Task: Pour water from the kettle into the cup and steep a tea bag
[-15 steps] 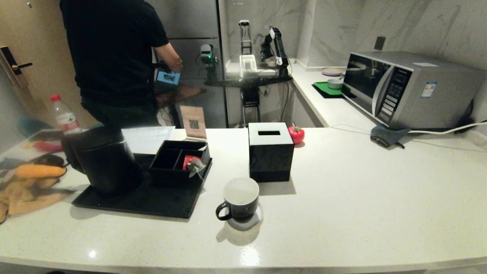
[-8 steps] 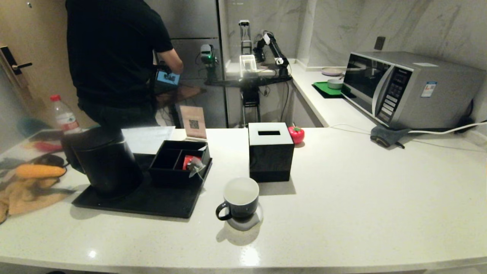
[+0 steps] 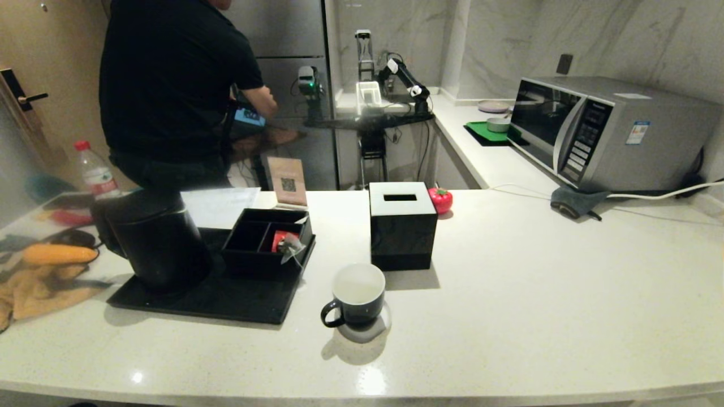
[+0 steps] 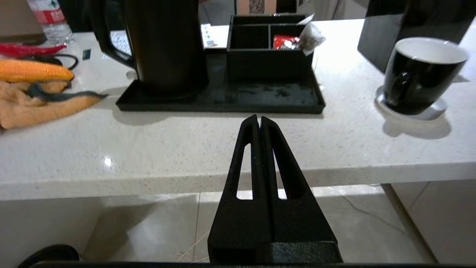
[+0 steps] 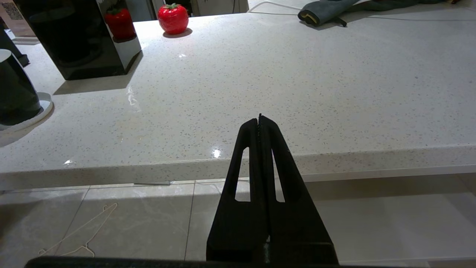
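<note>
Half the kettle (image 4: 163, 44) cut off

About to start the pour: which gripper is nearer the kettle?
Left. The left gripper is shut off the counter's front edge, facing the kettle; the right gripper, shut, faces bare counter past the cup.
</note>
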